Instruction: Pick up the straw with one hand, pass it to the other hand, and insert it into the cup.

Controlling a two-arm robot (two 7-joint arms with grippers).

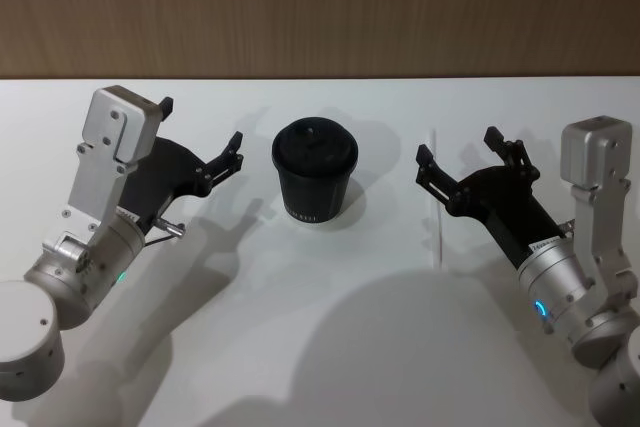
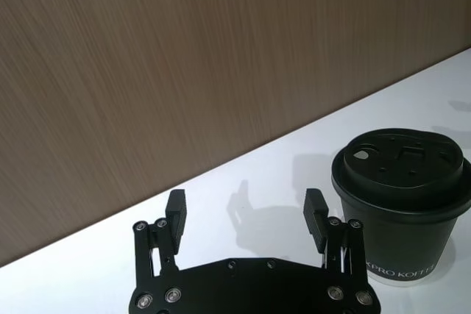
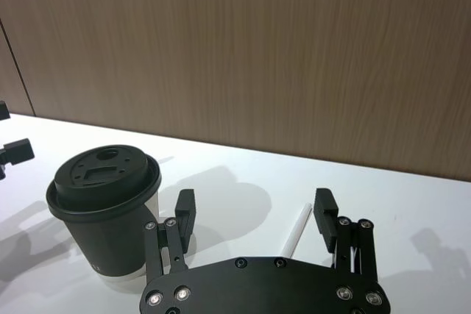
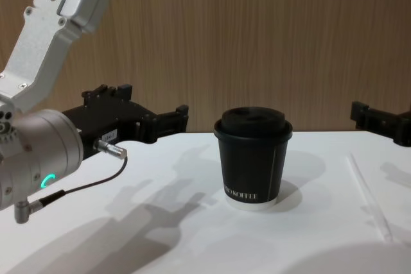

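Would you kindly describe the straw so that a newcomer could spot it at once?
On the white table, find the black lidded cup in the middle. To its right, near the open right pincer, the straw lies flat. It is the only long, thin, white thing, pale beside the black cup and pincer.

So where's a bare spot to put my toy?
The widest bare table is in front of the cup, between the open left gripper and open right gripper. A strip also runs behind the cup, along the wooden wall. It is crowded right of the cup, where the straw lies by the right gripper.
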